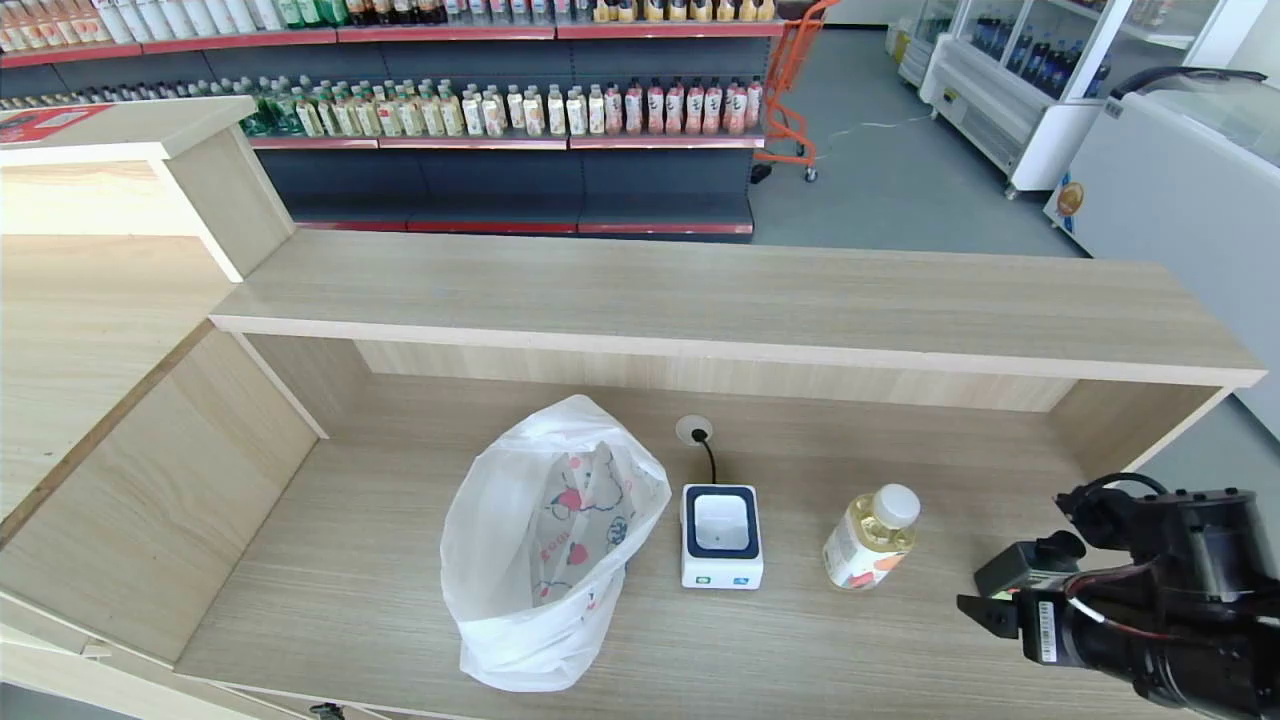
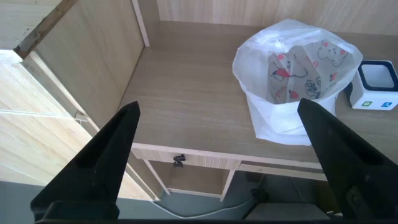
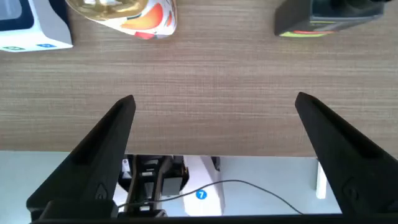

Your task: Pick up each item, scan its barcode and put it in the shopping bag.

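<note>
Right wrist view: right gripper point(image 3: 214, 98) spread wide and empty above the near edge of the counter point(image 3: 205, 68), bottle point(image 3: 124, 12) standing just beyond, beside the scanner point(image 3: 28, 25). Probably best to advance low, close on the bottle body under the cap, then turn the barcode toward the scanner glass. Left wrist view: left gripper point(image 2: 219, 104) also wide, empty, near the white shopping bag point(image 2: 280, 124). Head view: pale wood-grain counter with raised ledge; behind, shelves point(image 1: 500, 140) of drinks, freezers point(image 1: 1180, 170) far right.

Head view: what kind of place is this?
Probably a small shop: shelves of bottled drinks at the back, glass display coolers on the right, and a barcode scanner beside a shopping bag on a wooden counter.
</note>
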Available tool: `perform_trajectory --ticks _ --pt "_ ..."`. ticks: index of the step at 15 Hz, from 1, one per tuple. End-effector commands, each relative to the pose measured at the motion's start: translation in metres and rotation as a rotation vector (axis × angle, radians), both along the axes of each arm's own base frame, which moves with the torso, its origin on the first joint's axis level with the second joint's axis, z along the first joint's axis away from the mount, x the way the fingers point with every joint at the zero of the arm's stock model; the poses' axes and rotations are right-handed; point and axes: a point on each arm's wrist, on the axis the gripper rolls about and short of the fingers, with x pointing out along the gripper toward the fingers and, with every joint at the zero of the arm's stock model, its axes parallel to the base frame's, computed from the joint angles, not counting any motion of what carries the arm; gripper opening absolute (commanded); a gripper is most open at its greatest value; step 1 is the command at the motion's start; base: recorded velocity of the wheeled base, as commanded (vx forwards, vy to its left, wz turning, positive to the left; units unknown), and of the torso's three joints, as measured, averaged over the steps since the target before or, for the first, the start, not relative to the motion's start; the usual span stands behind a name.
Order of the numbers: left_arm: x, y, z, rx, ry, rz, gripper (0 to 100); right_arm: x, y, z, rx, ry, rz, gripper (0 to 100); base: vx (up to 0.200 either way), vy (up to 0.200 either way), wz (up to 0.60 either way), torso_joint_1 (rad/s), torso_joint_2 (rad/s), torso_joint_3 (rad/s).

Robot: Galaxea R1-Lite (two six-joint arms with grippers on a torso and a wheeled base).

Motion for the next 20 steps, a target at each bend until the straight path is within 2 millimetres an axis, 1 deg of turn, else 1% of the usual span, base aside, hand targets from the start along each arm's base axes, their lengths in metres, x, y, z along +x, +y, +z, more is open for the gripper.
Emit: perform_trajectory --ticks 1,3,6,8,9,12,17,20 --pt "0.0 0.0 0.0 0.0 0.0 0.001 100 0.026 0.028 -0.038 -0.02 0.008 0.09 100 0.0 0.0 0.0 0.0 0.0 0.0" --pt "0.0 0.0 0.0 0.0 0.0 0.001 100 0.039 0.036 -0.05 -0.029 -0.047 0.124 100 0.0 0.0 0.0 0.0 0.0 0.0" --pt "0.0 0.0 0.0 -0.001 0.0 0.001 100 0.049 0.051 -0.064 -0.027 -0.125 0.179 100 0.0 0.0 0.0 0.0 0.0 0.0" --pt "0.0 0.0 0.0 0.0 0.0 0.001 100 0.052 0.057 -0.072 -0.038 -0.153 0.209 100 0.0 0.0 0.0 0.0 0.0 0.0" --pt "0.0 0.0 0.0 0.0 0.0 0.001 100 0.058 0.06 -0.077 -0.048 -0.183 0.223 100 0.0 0.0 0.0 0.0 0.0 0.0" --pt "0.0 0.0 0.0 0.0 0.0 0.001 100 0.077 0.067 -0.084 -0.063 -0.253 0.24 100 0.0 0.0 0.0 0.0 0.0 0.0" --pt "0.0 0.0 0.0 -0.001 0.0 0.001 100 0.109 0.081 -0.09 -0.074 -0.339 0.246 100 0.0 0.0 0.0 0.0 0.0 0.0" --pt "0.0 0.0 0.0 -0.001 0.0 0.001 100 0.119 0.085 -0.09 -0.066 -0.369 0.245 100 0.0 0.0 0.0 0.0 0.0 0.0"
